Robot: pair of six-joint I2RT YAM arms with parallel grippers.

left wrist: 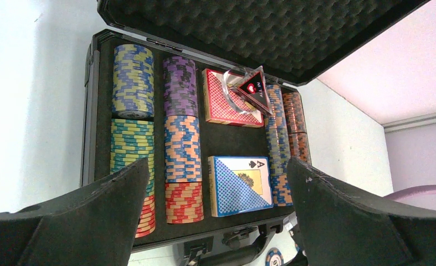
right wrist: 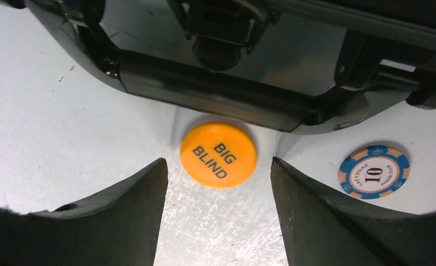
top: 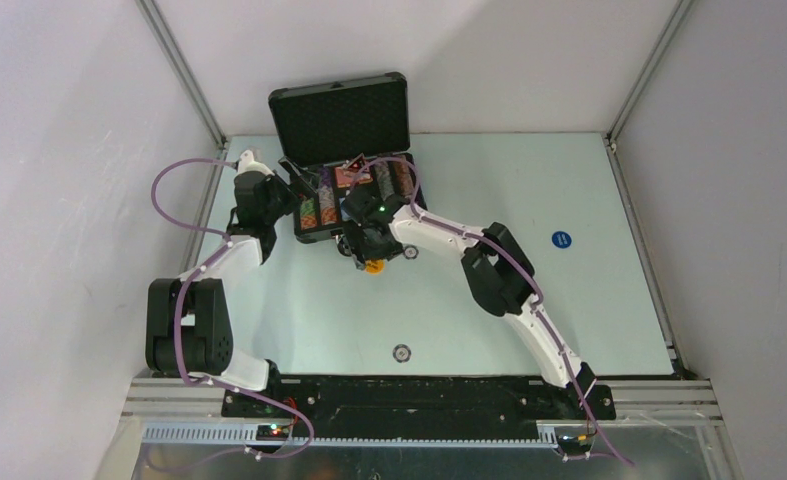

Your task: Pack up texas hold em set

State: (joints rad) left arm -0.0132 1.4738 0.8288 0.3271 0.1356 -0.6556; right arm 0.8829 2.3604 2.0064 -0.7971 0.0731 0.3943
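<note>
case: black briefcase (top: 339,118) sat lid-up at the back of the desk (top: 589,300)
left tool (left wrist: 215,172): wide open, nothing in it, facing the chip rows (left wrist: 181,147)
right tool (right wrist: 218,166): open, fingers either side of the orange BIG BLIND button (right wrist: 218,154), not touching
button: flat on the desk, just beside the case handle (right wrist: 204,88), blue 10 chip (right wrist: 374,172) nearby

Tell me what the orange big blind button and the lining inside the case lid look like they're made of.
Big Blind button: probably plastic, smooth and matte; even orange colour, flat printed black letters. Lid lining: black foam, it seems; its surface is a regular egg-crate pattern of bumps and dimples.
</note>
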